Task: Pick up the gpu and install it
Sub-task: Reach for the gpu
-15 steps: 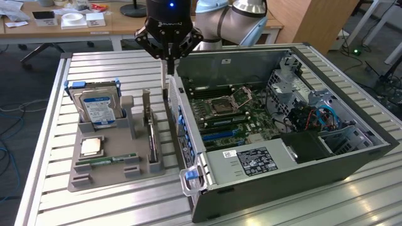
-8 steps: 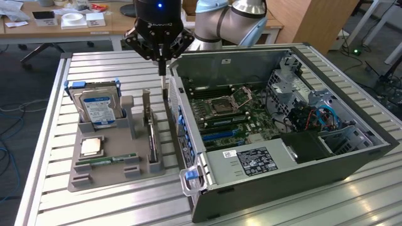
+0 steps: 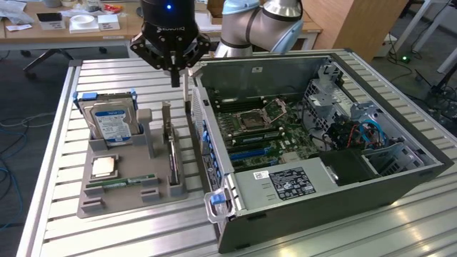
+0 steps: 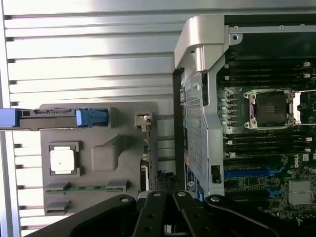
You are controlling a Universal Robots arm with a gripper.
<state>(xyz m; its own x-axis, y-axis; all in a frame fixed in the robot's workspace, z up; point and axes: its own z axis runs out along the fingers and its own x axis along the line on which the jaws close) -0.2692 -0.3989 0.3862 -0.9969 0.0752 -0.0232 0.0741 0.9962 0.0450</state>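
The gpu (image 3: 171, 145) is a thin dark card with a silvery bracket, standing on edge in a slot of the grey holder tray (image 3: 128, 201). The wrist view shows the gpu (image 4: 144, 148) edge-on along the tray's side nearest the case. My gripper (image 3: 175, 81) hangs above the far end of the card, between the tray and the open computer case (image 3: 400, 179). Its fingers are shut together with nothing between them, and they do not touch the card. The dark linkages of the gripper (image 4: 165, 217) are in the wrist view.
The tray also carries a hard drive (image 3: 111, 122) with a blue-white label, a CPU (image 3: 105, 167) and a green RAM stick (image 3: 117, 183). The case lies open with its motherboard (image 3: 264, 134) and blue slots (image 3: 251, 151) exposed. The slatted metal table (image 3: 121, 235) surrounds them.
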